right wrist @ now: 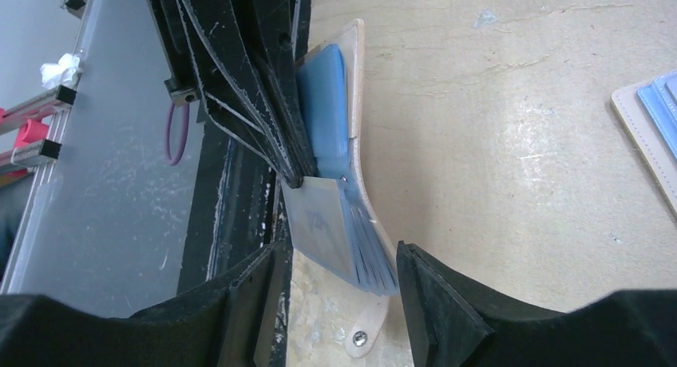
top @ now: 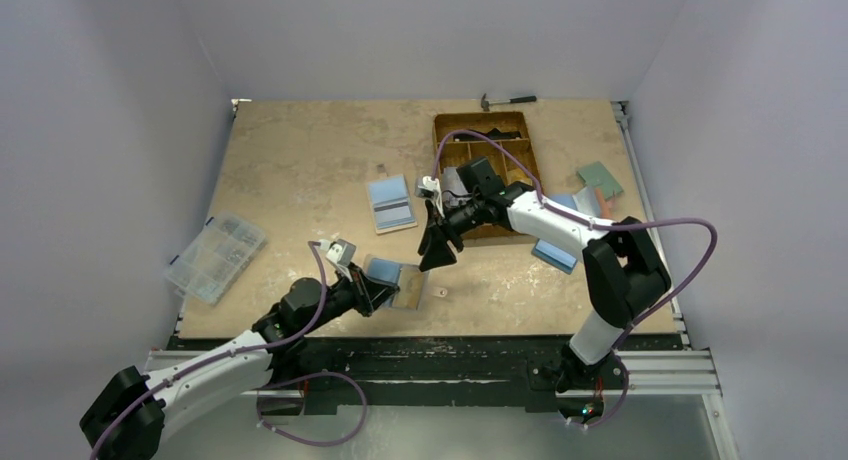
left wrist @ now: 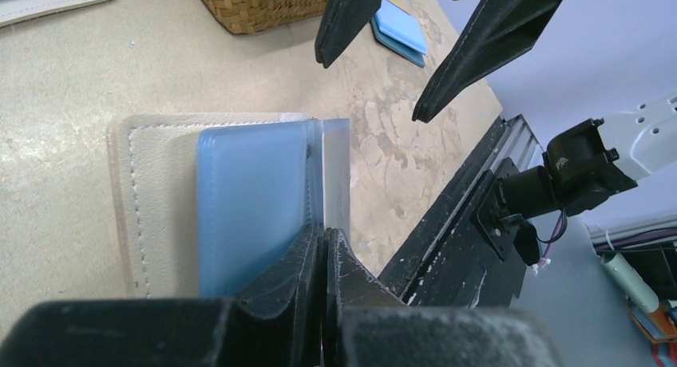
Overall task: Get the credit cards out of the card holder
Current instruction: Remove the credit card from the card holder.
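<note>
The tan card holder [top: 408, 285] hangs open near the table's front edge. My left gripper [top: 380, 296] is shut on its inner edge, seen up close in the left wrist view at the left gripper [left wrist: 326, 233], beside the holder's tan cover [left wrist: 152, 199]. A fan of thin light blue and greyish plastic card sleeves sticks out from the holder's cover. My right gripper [right wrist: 339, 255] is open, its fingers on either side of the fan's lower end and apart from it. From above, the right gripper [top: 437, 248] points down toward the holder.
A second tan holder [top: 392, 204] lies open mid-table. Behind the right arm stands a brown compartment tray [top: 520, 135]. A clear organiser box [top: 215, 257] sits at the left edge, a hammer [top: 507, 101] at the back, and flat blue and green items [top: 600, 180] to the right.
</note>
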Robot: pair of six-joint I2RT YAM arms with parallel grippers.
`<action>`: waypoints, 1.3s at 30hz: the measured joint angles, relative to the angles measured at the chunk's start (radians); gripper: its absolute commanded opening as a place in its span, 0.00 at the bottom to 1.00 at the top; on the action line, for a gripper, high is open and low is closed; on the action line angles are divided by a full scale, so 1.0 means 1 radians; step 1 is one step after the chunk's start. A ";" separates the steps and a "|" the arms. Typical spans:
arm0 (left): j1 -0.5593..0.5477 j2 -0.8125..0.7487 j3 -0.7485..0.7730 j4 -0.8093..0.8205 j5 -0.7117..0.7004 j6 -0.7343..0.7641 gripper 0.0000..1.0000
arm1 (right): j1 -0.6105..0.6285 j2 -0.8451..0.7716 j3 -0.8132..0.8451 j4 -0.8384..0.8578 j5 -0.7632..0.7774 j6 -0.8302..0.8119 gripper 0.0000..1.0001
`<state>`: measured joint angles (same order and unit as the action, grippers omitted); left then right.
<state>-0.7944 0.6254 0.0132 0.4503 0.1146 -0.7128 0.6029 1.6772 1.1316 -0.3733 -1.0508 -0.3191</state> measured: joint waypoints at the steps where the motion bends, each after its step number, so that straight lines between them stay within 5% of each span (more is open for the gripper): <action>1: 0.000 0.000 0.000 0.003 0.005 0.000 0.00 | 0.000 -0.001 0.000 -0.006 0.000 -0.006 0.65; 17: 0.000 -0.021 0.000 0.134 0.028 -0.066 0.00 | -0.001 0.005 0.016 -0.106 -0.010 -0.103 0.67; 22: 0.000 0.011 0.001 0.019 0.016 -0.057 0.29 | -0.008 0.005 0.031 -0.137 0.008 -0.141 0.67; 27: -0.001 0.124 0.074 -0.193 0.021 -0.025 0.47 | -0.010 0.005 0.039 -0.198 0.011 -0.210 0.67; 39: -0.245 0.492 0.462 -0.566 -0.313 0.099 0.55 | -0.010 0.005 0.052 -0.254 0.016 -0.286 0.67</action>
<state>-1.0393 1.1175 0.4747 -0.1162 -0.1982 -0.6136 0.5930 1.6817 1.1835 -0.6277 -1.0351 -0.6052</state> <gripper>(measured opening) 0.546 0.667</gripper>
